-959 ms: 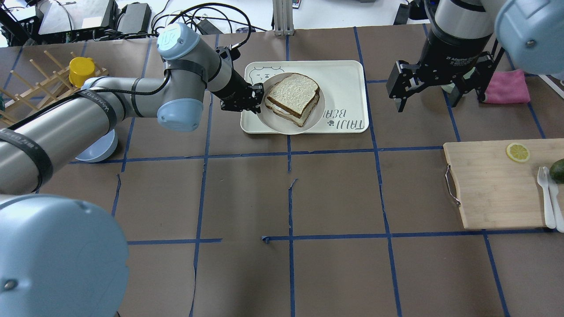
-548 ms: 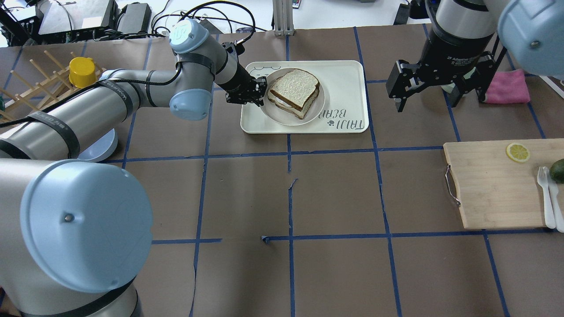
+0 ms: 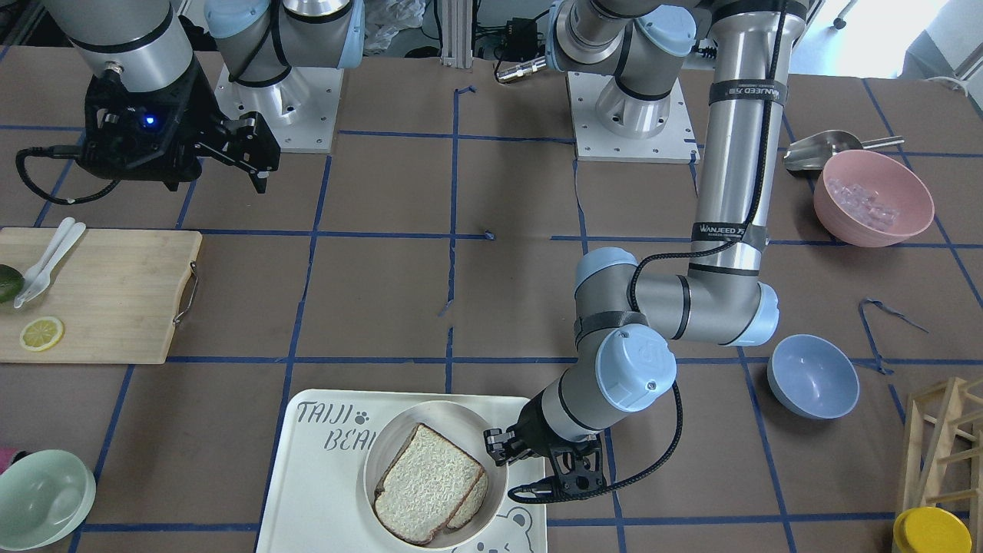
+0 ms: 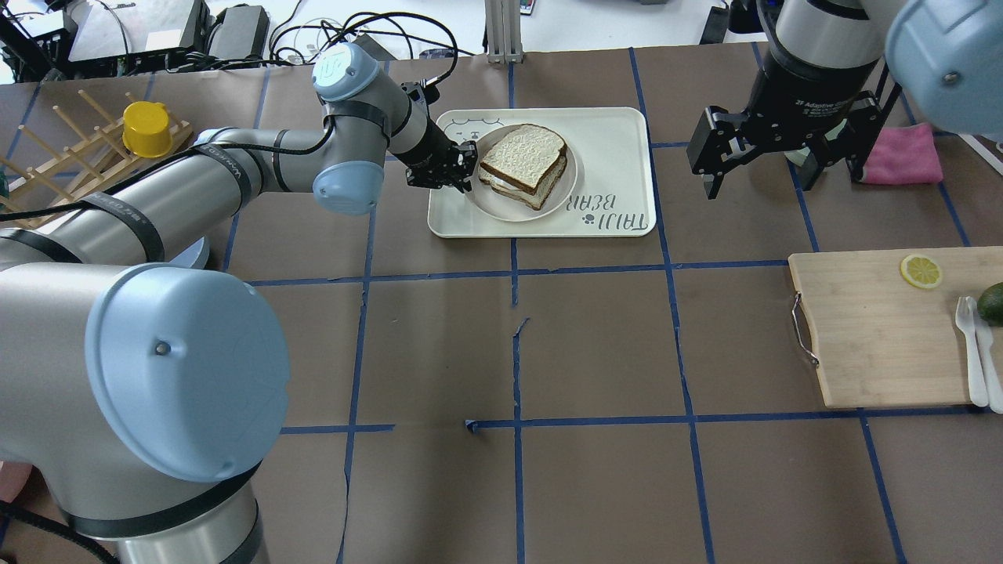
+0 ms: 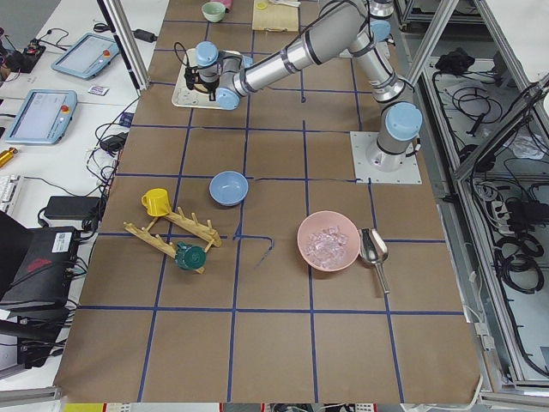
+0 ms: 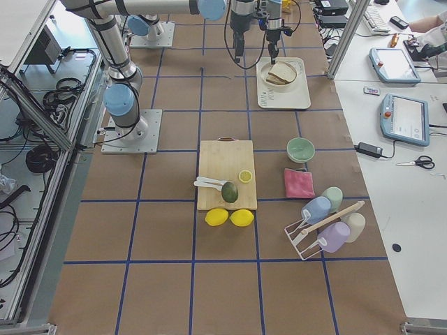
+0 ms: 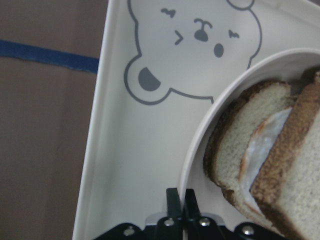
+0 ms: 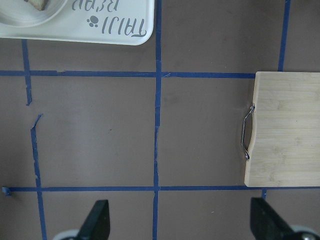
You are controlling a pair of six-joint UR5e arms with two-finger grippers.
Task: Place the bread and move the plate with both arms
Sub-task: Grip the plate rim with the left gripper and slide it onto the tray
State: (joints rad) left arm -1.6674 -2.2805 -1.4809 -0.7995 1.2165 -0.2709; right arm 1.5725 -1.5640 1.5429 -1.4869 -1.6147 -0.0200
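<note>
The bread [image 4: 523, 157] lies on top of a second slice with egg white, stacked on the round cream plate [image 4: 494, 200]. The plate rests on the "TAIJI BEAR" tray [image 4: 611, 141]. My left gripper [image 4: 464, 169] is shut on the plate's left rim. The left wrist view shows its fingertips [image 7: 173, 199] pinched on the rim [image 7: 200, 145]. In the front view the bread [image 3: 426, 484], plate [image 3: 392, 434] and left gripper [image 3: 495, 449] are at the bottom. My right gripper [image 4: 783, 160] hangs open and empty above the table, right of the tray; it also shows in its wrist view [image 8: 182, 222].
A wooden cutting board [image 4: 878, 329] with a lemon slice [image 4: 921, 271], avocado and white cutlery lies at the right. A pink cloth [image 4: 901, 153] lies behind the right gripper. A blue bowl [image 3: 812, 376], a pink bowl [image 3: 872, 196], a green bowl [image 3: 38, 499] and a rack with a yellow cup [image 4: 145, 125] stand around.
My left arm has swung back with the plate in its grip. The plate and bread now sit farther back on the tray and look smaller, so lower. The right gripper has not moved.
</note>
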